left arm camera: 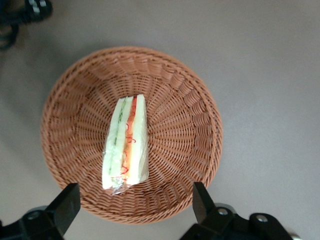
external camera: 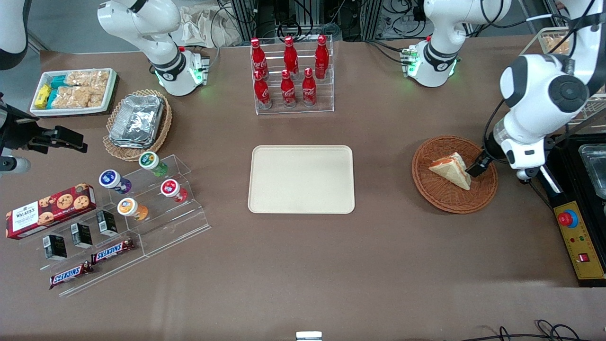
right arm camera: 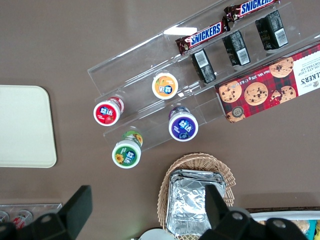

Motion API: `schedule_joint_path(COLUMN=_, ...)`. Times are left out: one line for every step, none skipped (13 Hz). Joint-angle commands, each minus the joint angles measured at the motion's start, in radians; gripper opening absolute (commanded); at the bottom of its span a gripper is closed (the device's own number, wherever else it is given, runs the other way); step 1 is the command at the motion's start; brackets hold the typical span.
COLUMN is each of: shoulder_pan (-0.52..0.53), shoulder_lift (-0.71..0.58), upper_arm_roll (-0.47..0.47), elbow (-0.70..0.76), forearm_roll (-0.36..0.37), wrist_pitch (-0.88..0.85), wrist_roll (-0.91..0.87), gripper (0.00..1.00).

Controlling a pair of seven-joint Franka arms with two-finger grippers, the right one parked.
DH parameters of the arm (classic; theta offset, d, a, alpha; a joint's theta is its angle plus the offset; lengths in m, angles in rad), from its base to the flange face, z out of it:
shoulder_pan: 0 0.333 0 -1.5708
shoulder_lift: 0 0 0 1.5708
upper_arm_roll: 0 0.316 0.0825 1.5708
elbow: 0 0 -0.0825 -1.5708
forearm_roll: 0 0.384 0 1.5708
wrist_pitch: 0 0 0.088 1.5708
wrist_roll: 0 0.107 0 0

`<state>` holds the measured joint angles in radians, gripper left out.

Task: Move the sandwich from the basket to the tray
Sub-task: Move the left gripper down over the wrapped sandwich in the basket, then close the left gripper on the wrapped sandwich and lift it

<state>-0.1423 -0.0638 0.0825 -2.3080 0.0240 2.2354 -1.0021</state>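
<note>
Resting in basket: sandwich, gripper above.

Six red cola bottles stand in a clear rack. Toward the parked arm's end: foil trays in a tan basket, a white snack tray, yogurt cups, a cookie box, Snickers bars

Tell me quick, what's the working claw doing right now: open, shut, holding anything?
Left claw: open, holding nothing, poised above the basket with the sandwich lying below its spread fingers, untouched.
</note>
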Motion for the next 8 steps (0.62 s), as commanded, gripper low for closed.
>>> schedule_joint_path(shoulder_pan=0.001, shoulder_lift=-0.008, upper_arm_roll=-0.004, elbow=-0.129, forearm_roll=0.002, wrist_pitch=0.142, wrist_roll=-0.055, gripper=1.0)
schedule_joint_path(shoulder_pan=0.003, shoulder_lift=0.004, upper_arm_roll=-0.004, elbow=-0.169, forearm_roll=0.001, wrist_pitch=0.2, wrist_roll=-0.055, gripper=1.0)
schedule_joint_path(shoulder_pan=0.004, shoulder_lift=0.016, upper_arm_roll=-0.003, elbow=-0.212, forearm_roll=0.0, wrist_pitch=0.27, wrist_roll=-0.056, gripper=1.0)
schedule_joint_path(shoulder_pan=0.006, shoulder_lift=0.03, upper_arm_roll=-0.003, elbow=-0.238, forearm_roll=-0.001, wrist_pitch=0.32, wrist_roll=-0.058, gripper=1.0)
schedule_joint_path(shoulder_pan=0.007, shoulder_lift=0.047, upper_arm_roll=-0.003, elbow=-0.252, forearm_roll=-0.001, wrist_pitch=0.348, wrist_roll=-0.058, gripper=1.0)
schedule_joint_path(shoulder_pan=0.007, shoulder_lift=0.056, upper_arm_roll=-0.001, elbow=-0.266, forearm_roll=0.0, wrist_pitch=0.371, wrist_roll=-0.058, gripper=1.0)
schedule_joint_path(shoulder_pan=0.007, shoulder_lift=0.068, upper_arm_roll=0.002, elbow=-0.28, forearm_roll=0.0, wrist_pitch=0.403, wrist_roll=-0.058, gripper=1.0)
schedule_joint_path(shoulder_pan=0.009, shoulder_lift=0.088, upper_arm_roll=0.002, elbow=-0.289, forearm_roll=-0.001, wrist_pitch=0.432, wrist_roll=-0.058, gripper=1.0)
